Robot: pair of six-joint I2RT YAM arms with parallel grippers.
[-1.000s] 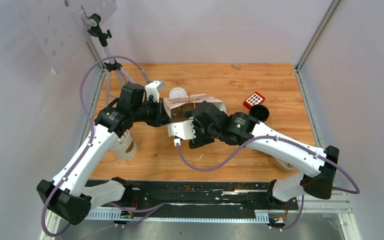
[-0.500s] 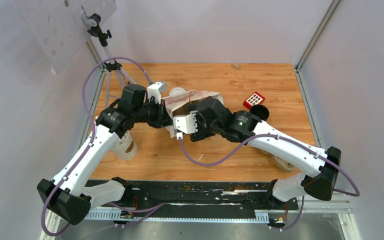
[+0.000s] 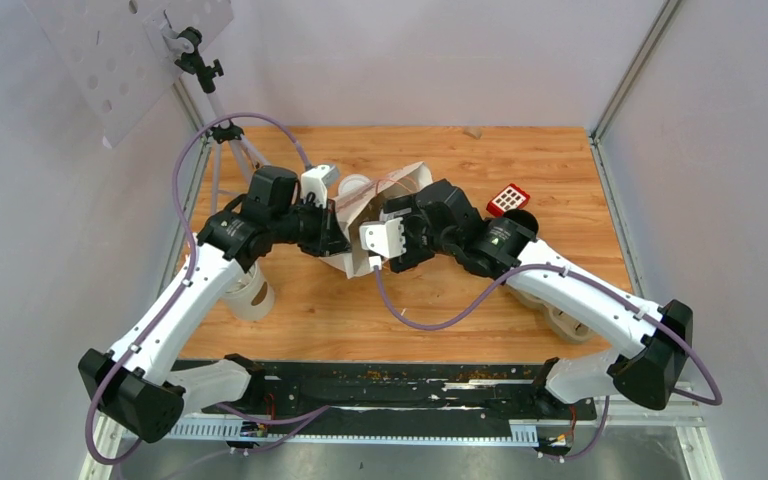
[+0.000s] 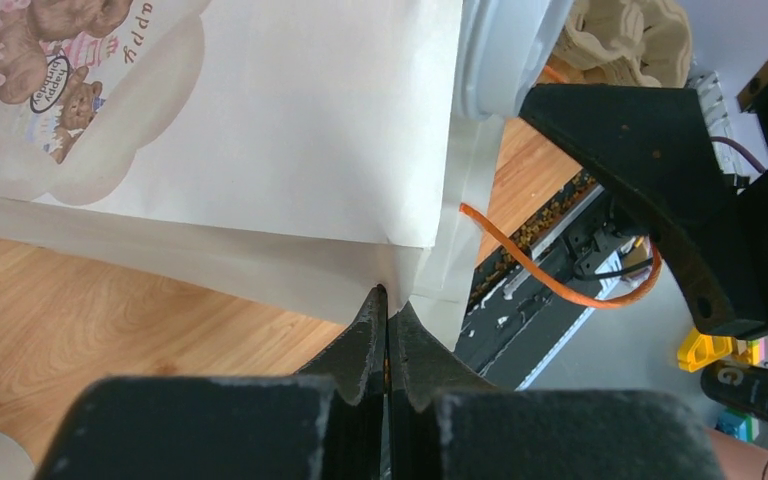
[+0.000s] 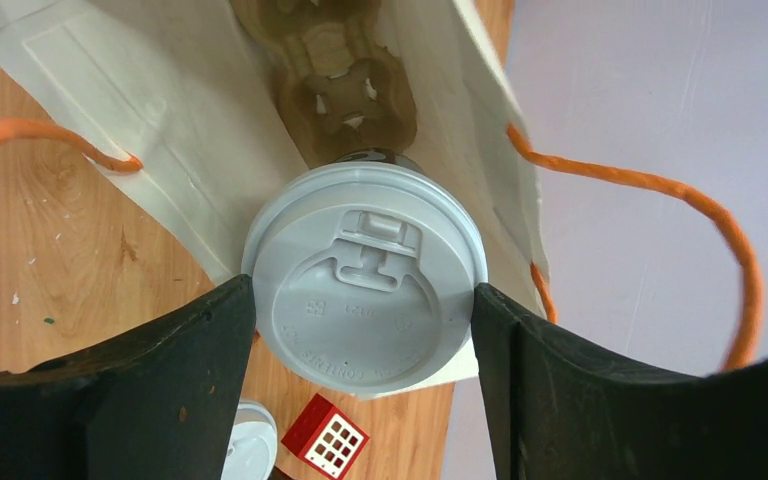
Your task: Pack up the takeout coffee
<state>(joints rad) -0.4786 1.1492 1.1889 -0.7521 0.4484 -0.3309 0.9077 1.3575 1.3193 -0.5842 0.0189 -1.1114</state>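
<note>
Takeout coffee cup [image 5: 365, 290]: we see one, with its white sip lid facing the right wrist camera and a dark side just showing behind the lid. It sits mid-table at the open mouth of the paper bag [image 4: 260, 120]. The right gripper [image 5: 362, 300] clamps it across the lid rim, one finger on each side, jaws spread to the lid's width.

Near left: a lidless pale cup [image 3: 253, 292] with brown oval marks stands on the table [image 3: 460, 290], partly under the left forearm.

Near right: a pale rounded object [image 3: 565, 322] lies half hidden under the right forearm; we cannot tell what it is.

Mid-table: the left gripper [image 4: 388, 312] is closed tight, pinching a folded edge of the bag on its left side. The bag is white, with a bear print on one face and orange cord handles [image 5: 660, 190]. Inside it we see a brown cardboard cup carrier [image 5: 345, 90], just beyond the takeout coffee cup. Whether the cup touches the carrier, we cannot tell.

Farther: a small red box [image 3: 509, 199] with white squares lies right of the bag. A round white lid [image 3: 355, 185] shows just past the bag; loose or on a cup, we cannot tell.
</note>
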